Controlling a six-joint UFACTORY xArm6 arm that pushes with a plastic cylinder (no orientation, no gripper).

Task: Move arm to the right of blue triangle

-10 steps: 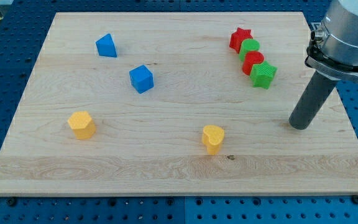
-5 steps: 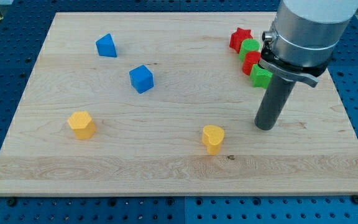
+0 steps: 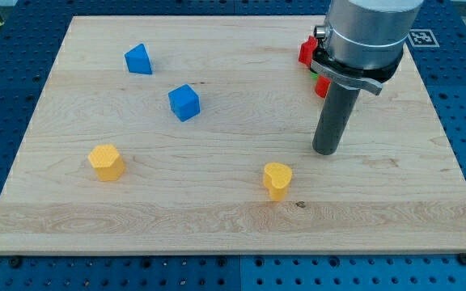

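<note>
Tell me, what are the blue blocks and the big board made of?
The board looks like pale wood with a smooth finish: grain lines and small dark knots run across it. The blue triangle and blue cube look like matte plastic, evenly coloured with no grain; painted wood can't be ruled out. My tip rests on the board, far to the view's right of both.

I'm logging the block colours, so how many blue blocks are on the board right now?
2. The blue triangle sits near the view's top left; the blue cube lies just below and right of it. My tip is far right of both. The arm could hide others.
</note>
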